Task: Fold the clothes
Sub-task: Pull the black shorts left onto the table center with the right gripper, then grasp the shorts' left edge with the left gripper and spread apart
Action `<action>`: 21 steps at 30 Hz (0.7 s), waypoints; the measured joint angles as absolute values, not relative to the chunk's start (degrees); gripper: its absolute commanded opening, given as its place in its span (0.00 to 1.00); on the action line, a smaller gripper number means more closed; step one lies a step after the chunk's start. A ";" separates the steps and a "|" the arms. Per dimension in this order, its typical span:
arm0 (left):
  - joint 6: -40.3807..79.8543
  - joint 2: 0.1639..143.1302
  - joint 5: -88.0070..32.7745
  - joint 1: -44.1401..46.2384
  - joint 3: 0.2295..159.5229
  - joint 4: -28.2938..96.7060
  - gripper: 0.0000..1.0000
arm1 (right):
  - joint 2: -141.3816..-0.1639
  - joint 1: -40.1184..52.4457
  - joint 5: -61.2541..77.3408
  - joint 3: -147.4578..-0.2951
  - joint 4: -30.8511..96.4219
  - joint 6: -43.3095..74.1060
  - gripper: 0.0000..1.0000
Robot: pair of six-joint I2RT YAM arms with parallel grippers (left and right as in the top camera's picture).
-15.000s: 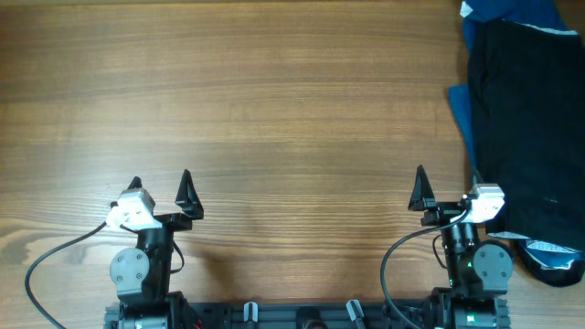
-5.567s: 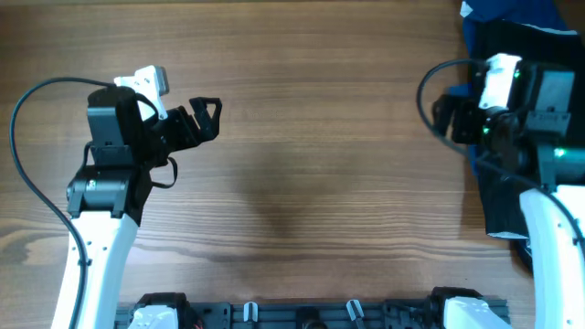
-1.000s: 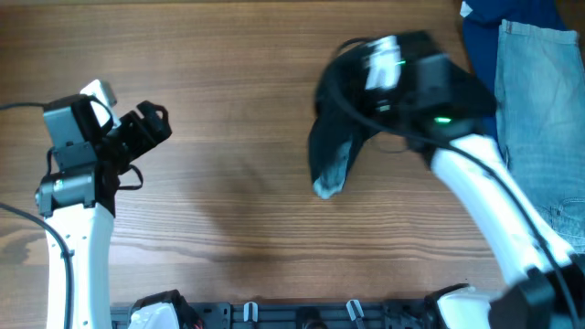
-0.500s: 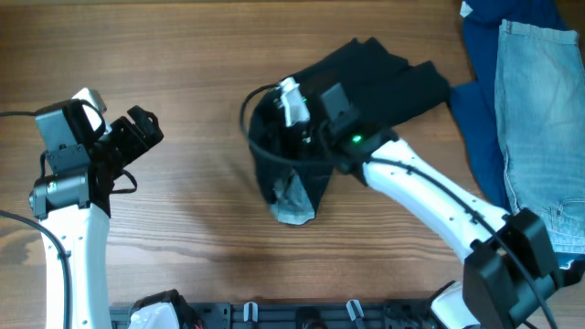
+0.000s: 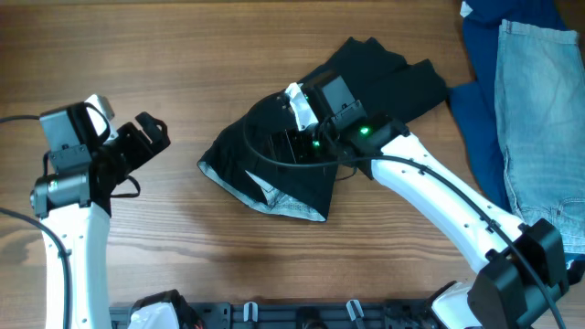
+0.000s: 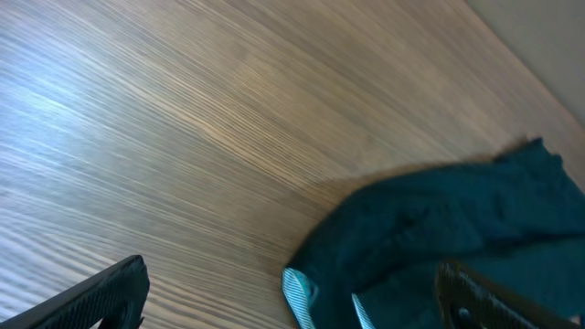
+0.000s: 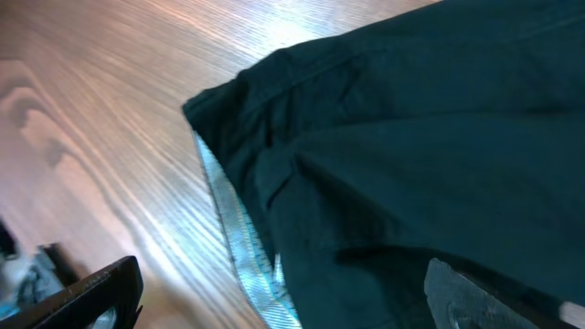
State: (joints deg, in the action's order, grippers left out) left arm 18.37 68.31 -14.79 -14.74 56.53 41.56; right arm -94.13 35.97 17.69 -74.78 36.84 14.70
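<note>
The black garment lies crumpled on the wooden table's middle, stretching from the left-centre up to the right. Its pale grey-white lining shows along the near edge. My right gripper is over the garment's left part, and the right wrist view shows its jaws wide open with black fabric below. My left gripper is open and empty, left of the garment and apart from it. In the left wrist view the garment's edge lies ahead between the fingers.
Light-blue denim jeans lie on a dark blue cloth at the table's right edge. Bare wood lies to the left and along the front. The arm bases stand at the near edge.
My right arm carried the bunched black garment from the right toward the centre. The garment now lies spread on the table with the jaws open. My left arm moved a little and its gripper turned.
</note>
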 measured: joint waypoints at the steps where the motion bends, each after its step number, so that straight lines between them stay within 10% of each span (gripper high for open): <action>1: 18.37 68.64 -15.07 -14.00 56.53 41.56 0.99 | -94.17 35.97 17.28 -74.78 36.80 14.61 1.00; 21: 11.53 92.53 -20.01 -7.35 56.53 35.51 0.81 | -98.70 33.56 10.00 -74.85 33.01 14.39 1.00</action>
State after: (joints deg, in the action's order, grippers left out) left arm 11.53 92.53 -20.01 -7.35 56.53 35.51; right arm -98.70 33.56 10.00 -74.85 33.01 14.39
